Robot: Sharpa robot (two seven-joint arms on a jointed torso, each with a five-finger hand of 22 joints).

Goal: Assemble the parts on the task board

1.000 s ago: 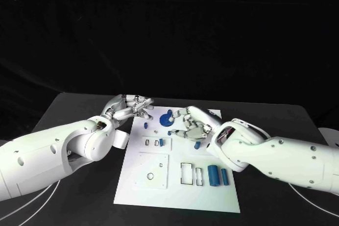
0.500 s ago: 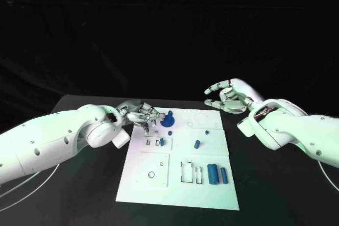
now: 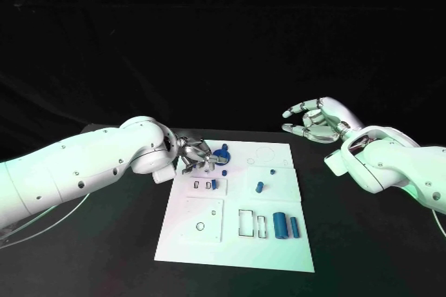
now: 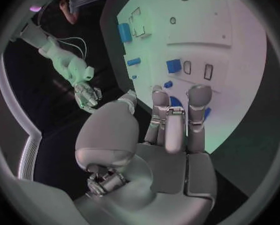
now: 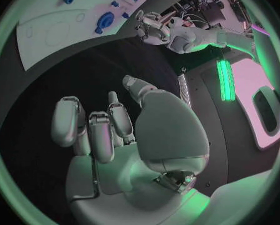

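The task board (image 3: 232, 245) is seen in the middle of the black table (image 3: 362, 245). The left hand (image 3: 195, 153) is held low at the board's far left corner, shifted slightly toward the board compared with half a second ago, its fingers (image 3: 203, 156) bunched beside the round blue part (image 3: 221, 156). Whether that part is touched or gripped cannot be told; in the left wrist view the fingers (image 4: 171, 120) are extended together over the board's edge with nothing visibly held. The right hand (image 3: 314, 120) is raised clear of the table, beyond the board's far right corner, a little higher and further right than before, and well away from the spot over the board where it was a second ago. Its fingers are curled loosely apart and nothing is held, as the right wrist view (image 5: 108, 135) confirms. Two long blue parts (image 3: 286, 228) are lying side by side near the board's right edge, unmoved, and a small blue part (image 3: 259, 187) is standing near the middle.
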